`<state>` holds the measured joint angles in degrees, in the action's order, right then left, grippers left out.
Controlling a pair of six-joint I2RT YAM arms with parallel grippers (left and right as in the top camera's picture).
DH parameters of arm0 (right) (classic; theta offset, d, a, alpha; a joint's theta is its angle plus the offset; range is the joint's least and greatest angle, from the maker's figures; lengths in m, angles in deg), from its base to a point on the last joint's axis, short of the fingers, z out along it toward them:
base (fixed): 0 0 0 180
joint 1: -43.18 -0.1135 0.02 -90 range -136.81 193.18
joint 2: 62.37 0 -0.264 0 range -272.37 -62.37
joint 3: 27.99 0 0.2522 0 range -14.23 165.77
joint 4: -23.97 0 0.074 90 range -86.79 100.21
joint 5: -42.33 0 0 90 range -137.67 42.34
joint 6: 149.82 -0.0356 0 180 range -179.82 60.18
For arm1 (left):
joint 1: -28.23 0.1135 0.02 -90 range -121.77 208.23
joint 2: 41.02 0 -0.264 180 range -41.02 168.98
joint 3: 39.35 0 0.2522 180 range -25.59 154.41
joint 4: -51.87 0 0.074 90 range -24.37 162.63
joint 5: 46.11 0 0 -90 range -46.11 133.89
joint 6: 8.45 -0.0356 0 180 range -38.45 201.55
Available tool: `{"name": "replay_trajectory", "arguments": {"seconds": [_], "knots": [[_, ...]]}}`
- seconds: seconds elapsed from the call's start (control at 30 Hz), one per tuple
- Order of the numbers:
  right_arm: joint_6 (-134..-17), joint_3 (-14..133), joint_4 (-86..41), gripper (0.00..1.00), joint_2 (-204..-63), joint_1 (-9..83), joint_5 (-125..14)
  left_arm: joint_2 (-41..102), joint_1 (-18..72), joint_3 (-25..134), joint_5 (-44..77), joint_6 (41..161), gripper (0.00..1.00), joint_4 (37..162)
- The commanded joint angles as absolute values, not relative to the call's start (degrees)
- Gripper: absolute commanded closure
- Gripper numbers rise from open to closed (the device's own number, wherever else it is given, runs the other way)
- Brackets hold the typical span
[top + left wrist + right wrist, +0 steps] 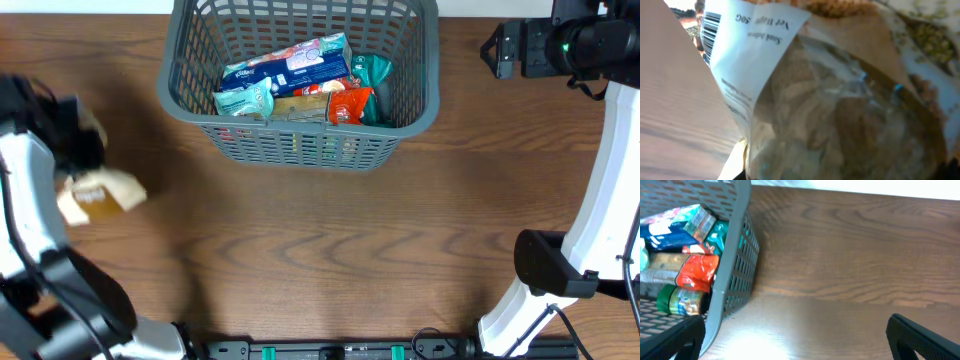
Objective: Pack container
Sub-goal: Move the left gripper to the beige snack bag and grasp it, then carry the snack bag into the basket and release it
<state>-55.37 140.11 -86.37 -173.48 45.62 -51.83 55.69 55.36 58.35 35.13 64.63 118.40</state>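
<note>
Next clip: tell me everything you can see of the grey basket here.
The basket looks like dark grey plastic, rectangular with rounded corners and slotted lattice walls. It stands upright on the wooden table at the far middle, and the overhead view cuts off its far edge. Inside, several snack packets lie in a heap, among them a blue and white one and a red-orange one. Only the table and the packets are seen touching it.

table [320, 250]: dark wood grain | far edge: white strip [865, 184] | light: soft glare
</note>
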Motion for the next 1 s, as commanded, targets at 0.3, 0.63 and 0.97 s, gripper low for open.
{"name": "replay_trajectory", "arguments": {"seconds": [0.3,0.63,0.97], "knots": [[-61.25,140.42,-82.24,0.01,-176.93,51.52,-41.49,50.22,30.45,90.65,37.6,60.39,0.94,128.76],[-62.34,140.42,-80.47,0.01,-180.28,58.47,-45.8,53.3,15.13,91.79,40.95,44.36,0.94,122.75],[-62.34,140.42,-81.41,0.01,-180.28,58.74,-47.11,65.76,13.36,91.75,37.19,28.17,0.94,116.41]]}}
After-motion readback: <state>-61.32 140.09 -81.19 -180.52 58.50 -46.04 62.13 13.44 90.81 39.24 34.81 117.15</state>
